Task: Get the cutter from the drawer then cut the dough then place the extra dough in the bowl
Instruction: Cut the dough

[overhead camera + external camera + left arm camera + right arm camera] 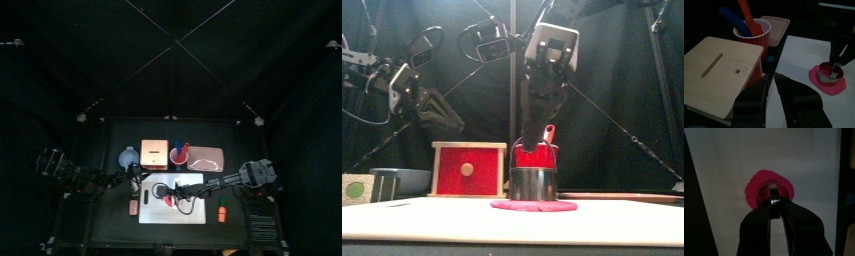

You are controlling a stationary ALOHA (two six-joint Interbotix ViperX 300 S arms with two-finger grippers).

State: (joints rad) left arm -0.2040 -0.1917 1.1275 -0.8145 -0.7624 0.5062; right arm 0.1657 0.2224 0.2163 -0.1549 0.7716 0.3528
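1 cutter (533,184) sits on 1 dough disc (533,206) (right end effector (775,204) gripping it).

Black table (110,228), here's the layout: white cutting board (171,212) flat near the front, about the middle. Behind it runs a row: blue-grey bowl (130,158) on the left, wooden box (155,152) next, red cup (753,37) just beside the box, pink tray (209,158) on the right. A small red piece (134,208) lies off the board's left edge, a small orange piece (221,213) off its right.
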